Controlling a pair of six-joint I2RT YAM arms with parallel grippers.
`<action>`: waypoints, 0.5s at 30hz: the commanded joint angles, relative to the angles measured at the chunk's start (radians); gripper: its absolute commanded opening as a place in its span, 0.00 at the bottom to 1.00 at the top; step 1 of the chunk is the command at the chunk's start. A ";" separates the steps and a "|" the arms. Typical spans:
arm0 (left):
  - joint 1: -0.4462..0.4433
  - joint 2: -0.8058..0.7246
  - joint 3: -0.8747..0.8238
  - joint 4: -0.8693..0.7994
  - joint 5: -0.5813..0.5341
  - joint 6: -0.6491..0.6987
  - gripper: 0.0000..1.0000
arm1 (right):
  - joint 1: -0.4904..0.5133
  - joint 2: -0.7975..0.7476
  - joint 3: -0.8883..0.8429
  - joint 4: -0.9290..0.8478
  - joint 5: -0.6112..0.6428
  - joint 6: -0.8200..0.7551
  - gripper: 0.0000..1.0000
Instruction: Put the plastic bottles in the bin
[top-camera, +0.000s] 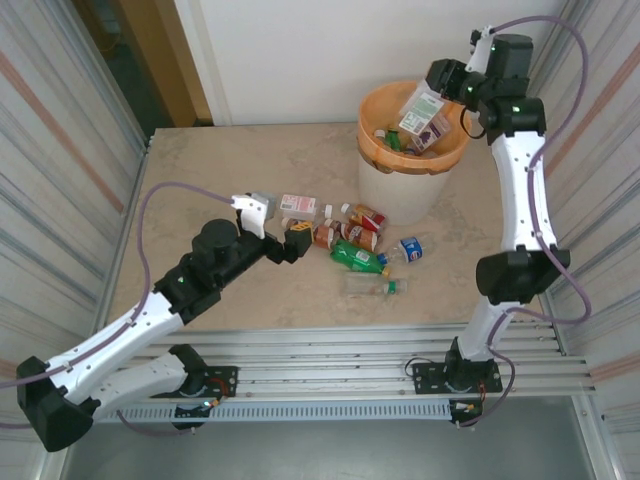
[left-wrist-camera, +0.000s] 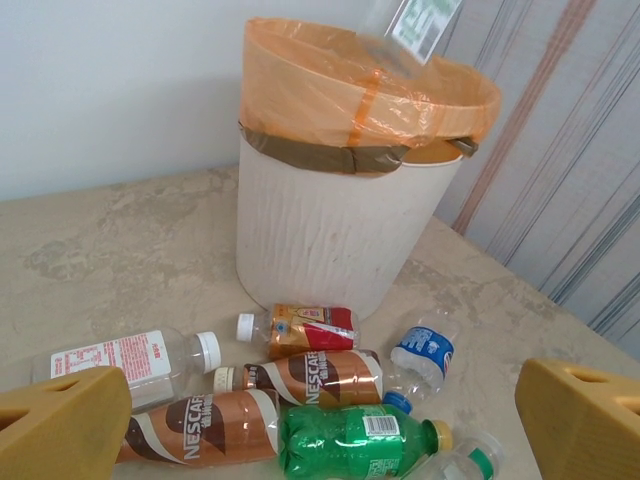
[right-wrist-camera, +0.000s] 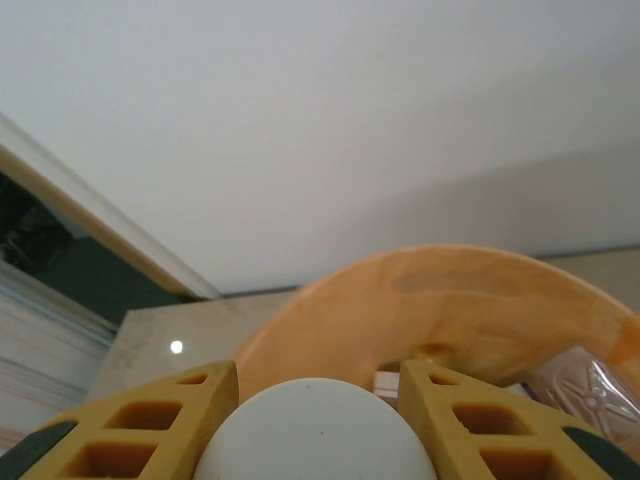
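Jaws on the right arm are clamped on one plastic bottle (top-camera: 423, 112), which hangs over the bin (top-camera: 400, 190) in the upper right of the top view. In the right wrist view this bottle (right-wrist-camera: 315, 430) is only a white dome between the two yellow fingers (right-wrist-camera: 150, 420), cut off by the bottom edge; its body is hidden. In the left wrist view only its lower part (left-wrist-camera: 420, 20) shows, cut by the top edge. The orange rim (right-wrist-camera: 450, 300) curves just behind it.

The left jaws are spread wide apart and hold nothing. Their yellow fingers (left-wrist-camera: 60, 420) sit in the bottom corners of the left wrist view, both cut by the frame.

Some bottles lie inside the bin (top-camera: 385, 135); how many I cannot tell.

On the bench (top-camera: 200, 170) a loose group lies just below the bin in the top view: a white-label bottle (left-wrist-camera: 130, 360), a red-label bottle (left-wrist-camera: 300, 328), two brown Nescafe bottles (left-wrist-camera: 315, 375), a green bottle (left-wrist-camera: 350, 440), a crushed blue-label bottle (left-wrist-camera: 425, 352) and a clear bottle with green cap (top-camera: 375, 287), which lies closest to the near bench edge. The lower Nescafe bottle is partly behind the left finger.

The bin stands near the far right corner of the bench. The left half of the bench is bare, with ribbed walls (top-camera: 60, 150) along both sides.
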 joint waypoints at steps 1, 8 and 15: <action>0.005 0.005 -0.002 -0.004 -0.019 0.029 0.99 | 0.001 0.039 0.046 -0.033 -0.014 -0.025 0.00; 0.005 0.048 0.016 -0.009 -0.002 0.039 0.99 | 0.020 0.121 0.042 -0.067 -0.025 -0.047 0.06; 0.005 0.112 0.046 -0.023 0.027 0.066 0.99 | 0.070 0.176 0.044 -0.098 0.030 -0.094 0.22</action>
